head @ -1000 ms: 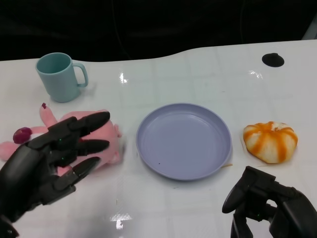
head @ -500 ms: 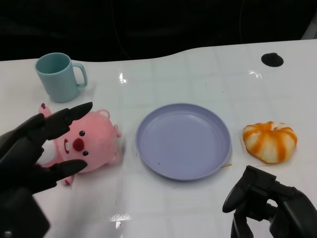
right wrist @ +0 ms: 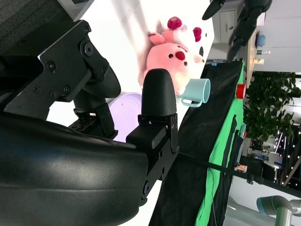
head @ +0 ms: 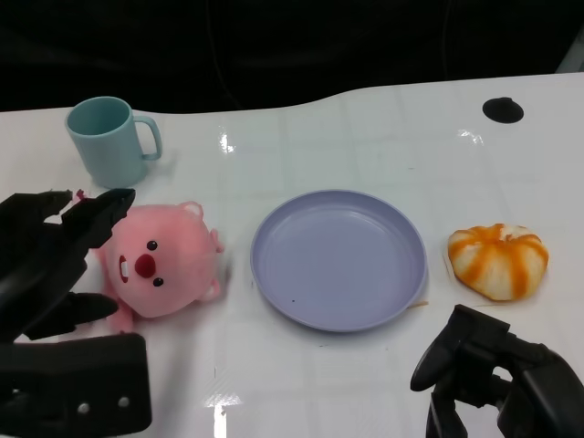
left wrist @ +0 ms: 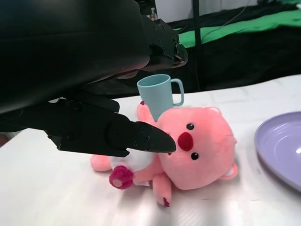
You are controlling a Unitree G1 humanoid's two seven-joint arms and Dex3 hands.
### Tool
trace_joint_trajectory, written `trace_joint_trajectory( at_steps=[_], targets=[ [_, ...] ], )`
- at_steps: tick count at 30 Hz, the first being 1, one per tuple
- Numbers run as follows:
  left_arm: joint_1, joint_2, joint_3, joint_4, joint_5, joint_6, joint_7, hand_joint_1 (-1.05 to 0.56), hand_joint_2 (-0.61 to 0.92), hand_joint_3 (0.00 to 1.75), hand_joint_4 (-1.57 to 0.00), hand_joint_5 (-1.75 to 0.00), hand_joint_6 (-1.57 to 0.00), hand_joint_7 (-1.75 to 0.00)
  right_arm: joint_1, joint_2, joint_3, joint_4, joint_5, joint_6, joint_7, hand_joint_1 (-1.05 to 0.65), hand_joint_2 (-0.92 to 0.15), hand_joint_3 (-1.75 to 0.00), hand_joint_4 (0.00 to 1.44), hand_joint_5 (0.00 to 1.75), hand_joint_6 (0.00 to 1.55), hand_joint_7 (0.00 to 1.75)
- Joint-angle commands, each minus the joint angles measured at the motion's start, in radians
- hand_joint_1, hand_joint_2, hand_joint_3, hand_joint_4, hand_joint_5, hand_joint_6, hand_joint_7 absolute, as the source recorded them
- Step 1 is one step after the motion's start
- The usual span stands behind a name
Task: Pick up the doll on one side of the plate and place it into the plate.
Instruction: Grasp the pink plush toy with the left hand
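pink plush doll point(head: 157, 270) on white table point(head: 365, 137), left of round lilac plate point(head: 338, 258), head toward plate, face up | left hand point(head: 46, 260) fingers spread, empty | right hand point(head: 497, 379) curled, empty

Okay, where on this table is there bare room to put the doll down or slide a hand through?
The plate holds nothing. Bare table lies behind it, between the mug and the black disc, and in front, between the left hand and right hand. It is crowded at the left, where the pink doll lies near the mug. The orange-striped toy borders the plate's right.
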Motion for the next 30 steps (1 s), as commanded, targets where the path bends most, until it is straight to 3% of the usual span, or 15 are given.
trace_joint_trajectory(
  at_steps=[1,19,30],
  targets=[
    [-0.046,0.024,-0.033,0.049,0.062,0.042,-0.030,-0.70,0.91,0.01,-0.01,-0.22,-0.12,-0.02,0.003,-0.002,-0.008,-0.004,0.008,-0.004,-0.001,0.09,-0.42,-1.39,0.72,1.75,0.61,1.55],
    [-0.232,0.034,-0.183,0.421,0.114,0.031,-0.006,-0.72,0.92,0.01,-0.03,-0.22,-0.12,0.00,0.014,-0.002,-0.005,-0.017,0.011,0.003,0.000,0.10,-0.43,-1.39,0.73,1.75,0.61,1.55],
    [-0.367,-0.012,-0.302,0.702,0.101,-0.002,0.061,-0.70,0.92,0.01,-0.07,-0.20,-0.17,-0.01,0.024,-0.004,-0.003,-0.029,0.003,0.011,-0.003,0.10,-0.43,-1.39,0.73,1.75,0.61,1.54]
  ],
)
